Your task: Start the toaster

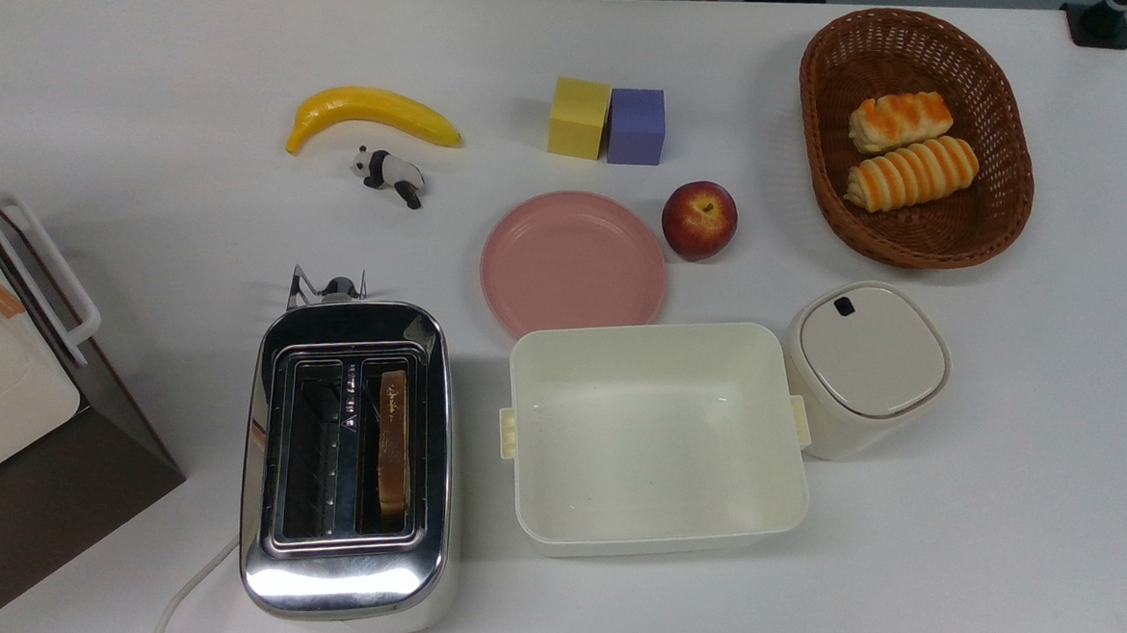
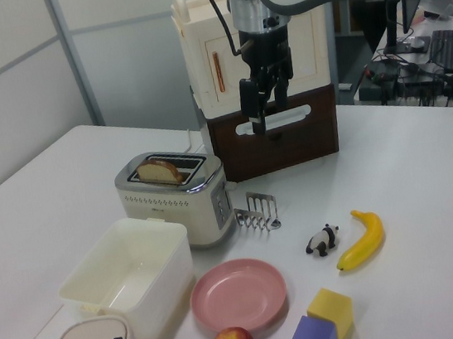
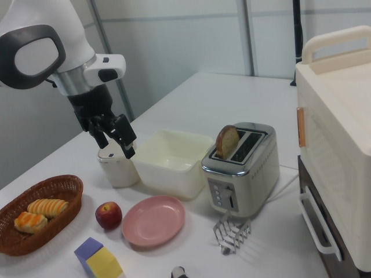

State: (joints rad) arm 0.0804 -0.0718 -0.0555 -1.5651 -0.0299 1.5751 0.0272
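Top view: the toaster [image 1: 348, 464] sat near the counter's [image 1: 145, 208] bottom edge, a bread slice [image 1: 393, 452] in one slot, cream tub [image 1: 654, 437] just to the top view's right; left view: the hand [image 2: 264, 118] hung high above the counter, fingers slightly apart, holding nothing; right view: the hand [image 3: 116, 142] hovered well clear of the toaster [image 3: 240, 171], its front lever [image 3: 231, 200] facing the rack.

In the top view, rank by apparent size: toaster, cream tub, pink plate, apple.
1. Cream tub, largest.
2. Toaster, though its top sits nearer the camera, so the gap is unsure.
3. Pink plate.
4. Apple, smallest.
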